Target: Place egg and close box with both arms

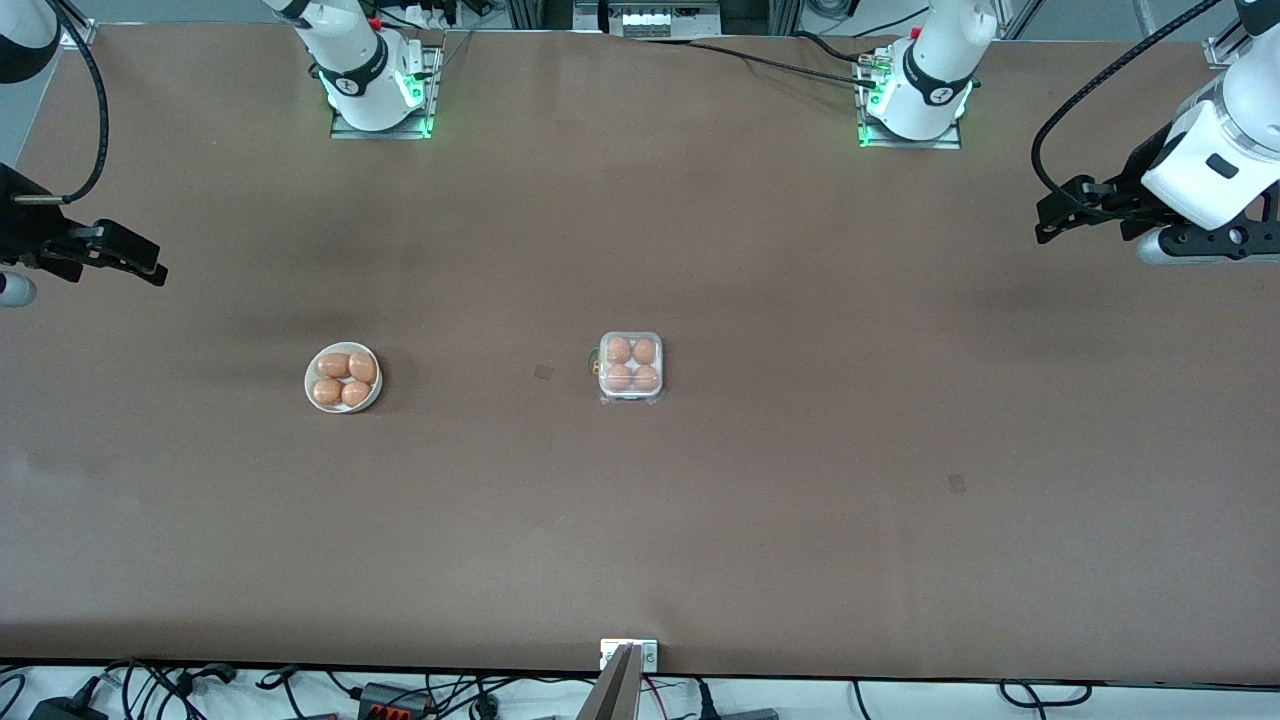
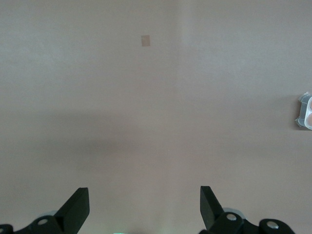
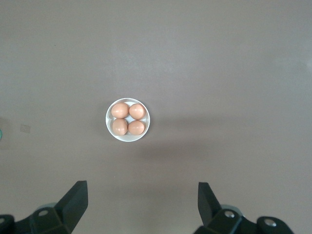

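Note:
The egg box (image 1: 630, 397) sits at the table's middle, its clear lid lying down over the white tray. Every cell holds an orange-brown egg (image 1: 619, 351). A corner of the box shows at the edge of the left wrist view (image 2: 305, 111). My left gripper (image 1: 1045, 225) is open and empty, up over the left arm's end of the table; its jaws stand wide in its wrist view (image 2: 145, 204). My right gripper (image 1: 155, 272) is open and empty, up over the right arm's end (image 3: 142, 200).
A round white bowl (image 1: 309, 380) with several more eggs stands toward the right arm's end, level with the box; it shows in the right wrist view (image 3: 127, 138). Small tape marks (image 1: 543, 373) (image 1: 957, 483) lie on the brown table. A metal bracket (image 1: 628, 655) sits at the near edge.

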### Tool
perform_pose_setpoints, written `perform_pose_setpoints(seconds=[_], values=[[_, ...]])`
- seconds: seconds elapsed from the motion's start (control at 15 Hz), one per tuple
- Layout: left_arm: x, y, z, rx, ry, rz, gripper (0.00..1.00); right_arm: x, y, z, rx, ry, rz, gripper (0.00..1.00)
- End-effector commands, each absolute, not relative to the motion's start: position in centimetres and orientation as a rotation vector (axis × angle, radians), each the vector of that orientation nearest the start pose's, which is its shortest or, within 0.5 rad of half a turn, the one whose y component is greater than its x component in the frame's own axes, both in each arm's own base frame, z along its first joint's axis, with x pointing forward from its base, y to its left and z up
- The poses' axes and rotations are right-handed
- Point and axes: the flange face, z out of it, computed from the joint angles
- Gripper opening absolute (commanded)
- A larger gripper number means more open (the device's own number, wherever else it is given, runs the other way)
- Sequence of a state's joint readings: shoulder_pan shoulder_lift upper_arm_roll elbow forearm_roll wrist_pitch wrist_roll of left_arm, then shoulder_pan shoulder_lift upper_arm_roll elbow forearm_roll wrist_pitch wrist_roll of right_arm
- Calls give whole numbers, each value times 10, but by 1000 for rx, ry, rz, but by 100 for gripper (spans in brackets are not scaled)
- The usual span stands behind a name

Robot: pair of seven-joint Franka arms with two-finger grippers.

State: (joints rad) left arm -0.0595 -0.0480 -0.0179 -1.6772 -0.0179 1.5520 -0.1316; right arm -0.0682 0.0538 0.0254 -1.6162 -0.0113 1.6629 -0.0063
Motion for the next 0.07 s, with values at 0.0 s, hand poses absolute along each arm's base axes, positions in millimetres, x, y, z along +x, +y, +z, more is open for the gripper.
perform_pose_setpoints(seconds=[0.0], values=[[530, -46, 613, -3144, -82, 101, 100, 571, -25, 588, -3155, 32, 13, 100]])
